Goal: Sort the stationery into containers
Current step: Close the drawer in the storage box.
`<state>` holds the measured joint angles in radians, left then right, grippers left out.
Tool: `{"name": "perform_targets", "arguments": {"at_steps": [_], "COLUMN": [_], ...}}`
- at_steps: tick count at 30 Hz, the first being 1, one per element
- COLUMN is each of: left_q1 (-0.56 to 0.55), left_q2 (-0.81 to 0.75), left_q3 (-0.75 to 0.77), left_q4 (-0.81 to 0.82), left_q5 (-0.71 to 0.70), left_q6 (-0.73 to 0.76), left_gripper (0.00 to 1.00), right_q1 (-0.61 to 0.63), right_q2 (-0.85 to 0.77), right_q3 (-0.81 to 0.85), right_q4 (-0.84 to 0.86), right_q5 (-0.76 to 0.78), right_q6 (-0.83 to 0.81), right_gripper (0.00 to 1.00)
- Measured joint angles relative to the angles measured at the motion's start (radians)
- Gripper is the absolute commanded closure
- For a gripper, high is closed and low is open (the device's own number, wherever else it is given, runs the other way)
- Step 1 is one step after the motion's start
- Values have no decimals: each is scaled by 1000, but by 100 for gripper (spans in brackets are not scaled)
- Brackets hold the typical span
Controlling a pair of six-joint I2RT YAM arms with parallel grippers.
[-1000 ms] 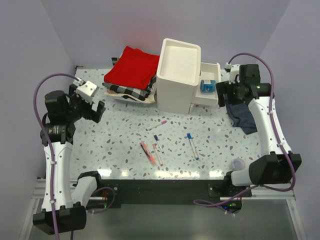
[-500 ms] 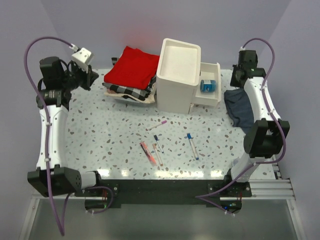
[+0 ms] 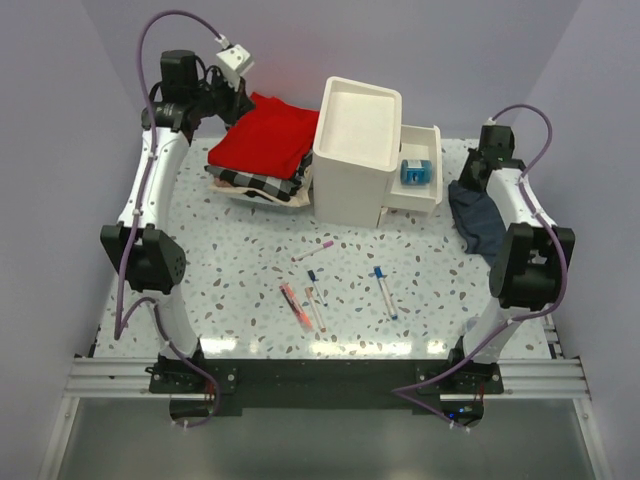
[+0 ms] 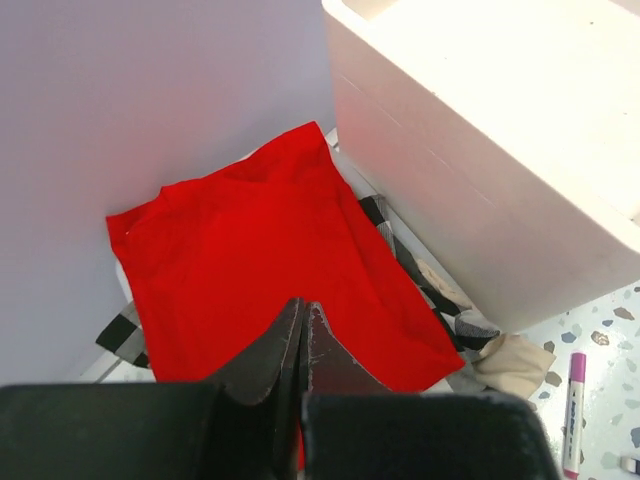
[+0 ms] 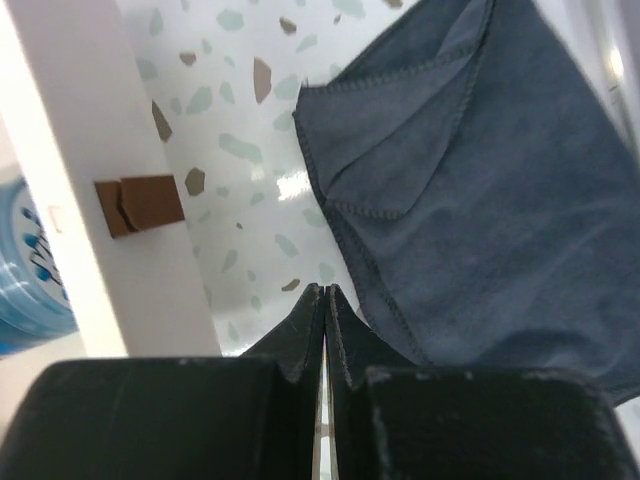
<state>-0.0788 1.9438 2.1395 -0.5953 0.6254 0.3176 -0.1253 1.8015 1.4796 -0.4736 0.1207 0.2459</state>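
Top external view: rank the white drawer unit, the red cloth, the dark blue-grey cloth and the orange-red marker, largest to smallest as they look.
1. white drawer unit, though its height brings it nearer the camera
2. red cloth
3. dark blue-grey cloth
4. orange-red marker, by far the smallest

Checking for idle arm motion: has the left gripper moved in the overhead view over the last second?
Yes. The left gripper went from the table's left side farther back and rightward, and is now shut above the red cloth.

Bare tabletop (image 3: pixel 230 270) lies around the pens (image 3: pixel 385 291); drawer unit (image 3: pixel 350 190) and cloth stack (image 3: pixel 265 140) block the far side.
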Motion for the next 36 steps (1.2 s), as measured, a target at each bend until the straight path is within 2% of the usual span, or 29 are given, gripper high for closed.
{"name": "perform_targets", "arguments": {"at_steps": [7, 10, 16, 25, 36], "left_q1": [-33, -42, -119, -221, -249], "left_q2": [50, 61, 123, 196, 197], "left_q3": [30, 30, 43, 58, 84], "left_q4": [-19, -13, 11, 11, -21], "left_q5": [-55, -68, -86, -106, -118], "left_q6": [26, 26, 26, 29, 89], "left_gripper": [100, 100, 100, 100, 100], "right_q1": [-68, -83, -76, -46, -16], "right_q2": [17, 84, 229, 251, 251], "right_q3": [-19, 32, 91, 144, 146], "right_q4": [45, 42, 56, 71, 76], "right_q5": [-70, -137, -302, -450, -441], "right_q6": [42, 45, 61, 95, 130], "right_gripper": [100, 100, 100, 100, 100]}}
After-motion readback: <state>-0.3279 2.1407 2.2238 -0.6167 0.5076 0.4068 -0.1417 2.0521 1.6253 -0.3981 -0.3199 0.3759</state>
